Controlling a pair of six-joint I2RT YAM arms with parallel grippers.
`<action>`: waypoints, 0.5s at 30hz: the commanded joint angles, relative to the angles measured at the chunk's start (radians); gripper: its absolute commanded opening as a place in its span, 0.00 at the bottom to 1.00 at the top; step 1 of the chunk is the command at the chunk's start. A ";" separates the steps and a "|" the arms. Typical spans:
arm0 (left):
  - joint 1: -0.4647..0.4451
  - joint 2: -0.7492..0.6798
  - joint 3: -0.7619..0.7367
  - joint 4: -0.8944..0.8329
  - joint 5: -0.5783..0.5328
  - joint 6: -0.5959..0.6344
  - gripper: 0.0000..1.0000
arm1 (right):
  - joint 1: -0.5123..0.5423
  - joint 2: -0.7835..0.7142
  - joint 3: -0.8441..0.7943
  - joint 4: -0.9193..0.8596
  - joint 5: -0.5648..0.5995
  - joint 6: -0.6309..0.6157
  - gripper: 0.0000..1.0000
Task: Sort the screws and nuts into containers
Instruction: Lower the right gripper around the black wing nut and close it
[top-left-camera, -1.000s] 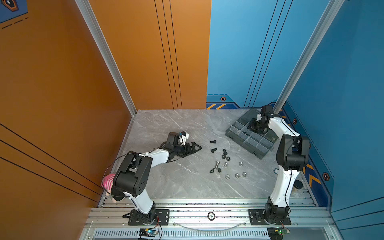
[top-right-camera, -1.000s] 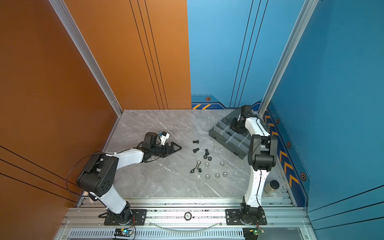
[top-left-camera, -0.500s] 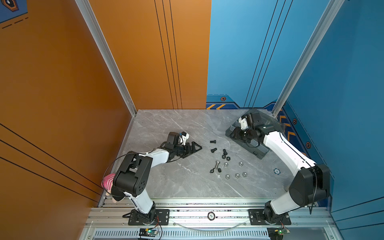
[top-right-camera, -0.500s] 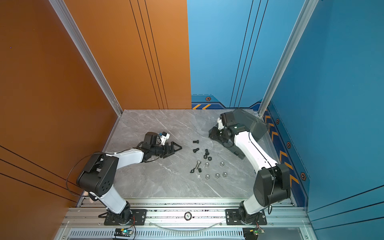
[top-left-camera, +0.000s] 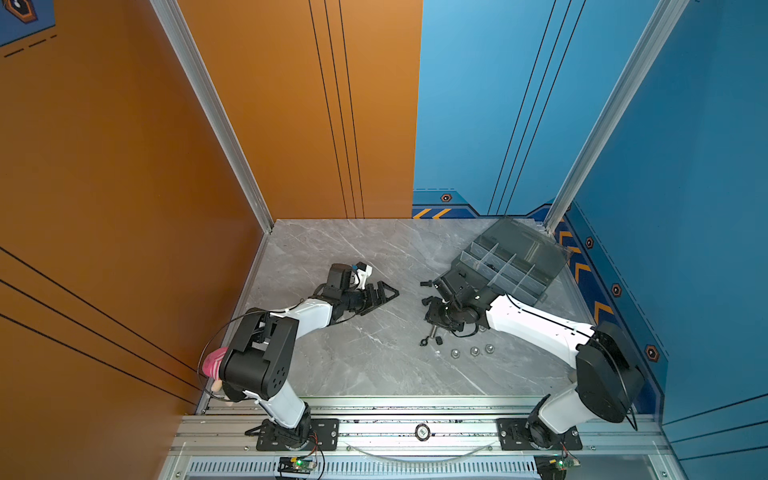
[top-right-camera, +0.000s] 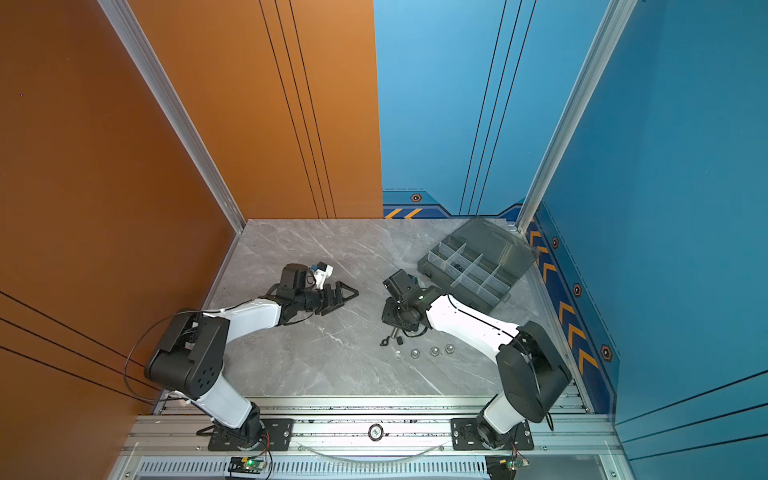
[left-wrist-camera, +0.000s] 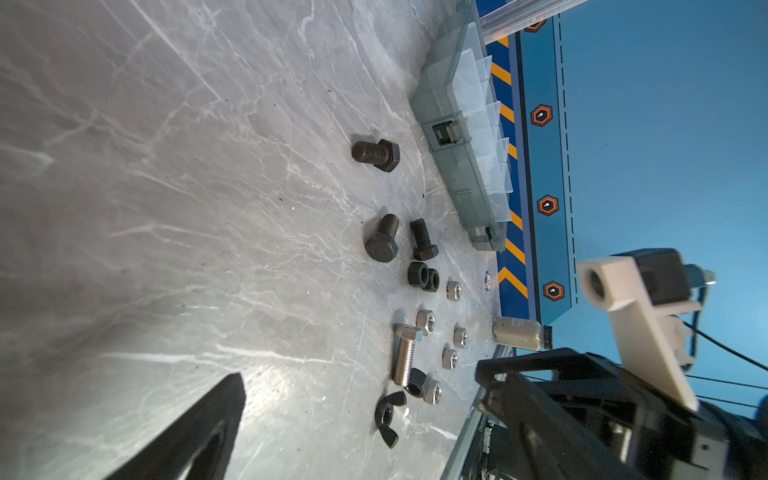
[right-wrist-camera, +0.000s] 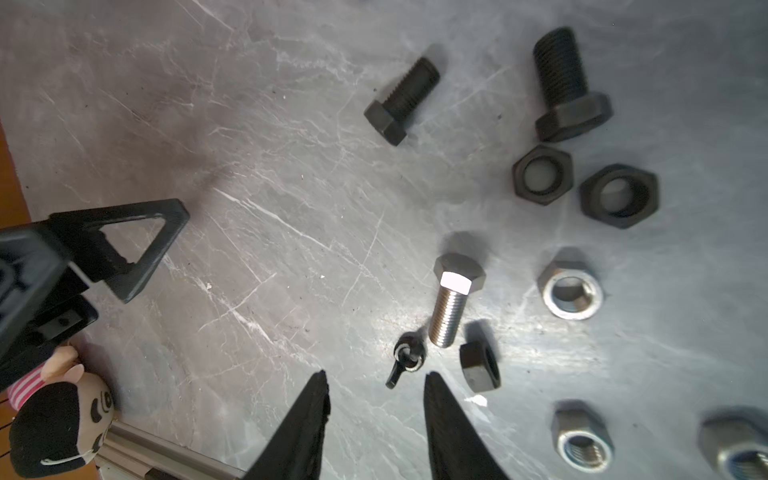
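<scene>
Sorting looks barely begun. The grey table (top-left-camera: 328, 365) holds nearly all the loose hardware in one cluster in front of the box (left-wrist-camera: 453, 166), which sits toward the far right corner with its lid (top-left-camera: 523, 239) swung open. One middle compartment shows a small dark piece (top-right-camera: 457, 265), too small to name. The other compartments look empty as far as the top views show. The left gripper (top-left-camera: 382, 293) is held above the table, well apart from the pile, its jaws spread wide with nothing between them. The right gripper (right-wrist-camera: 376, 376) hangs over the cluster, jaws partly apart and empty. Outside the box lie three black bolts (left-wrist-camera: 376, 154), one silver bolt (right-wrist-camera: 451, 305), three black nuts (right-wrist-camera: 542, 174) and about five silver nuts (right-wrist-camera: 571, 291). Smallest is a black wing nut (right-wrist-camera: 405, 357), just beyond the right fingertips and close beside the silver bolt's threaded end. I judge it the likely next pick, with every other piece on the table yet to follow it into a compartment.
</scene>
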 joint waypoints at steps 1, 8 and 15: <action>0.017 -0.037 -0.030 -0.022 0.017 0.014 0.98 | 0.030 0.050 0.028 0.020 0.017 0.061 0.42; 0.035 -0.055 -0.060 -0.023 0.022 0.027 0.98 | 0.050 0.099 0.058 -0.012 0.024 0.084 0.42; 0.038 -0.049 -0.069 -0.021 0.028 0.041 0.98 | 0.067 0.125 0.047 -0.005 0.008 0.115 0.41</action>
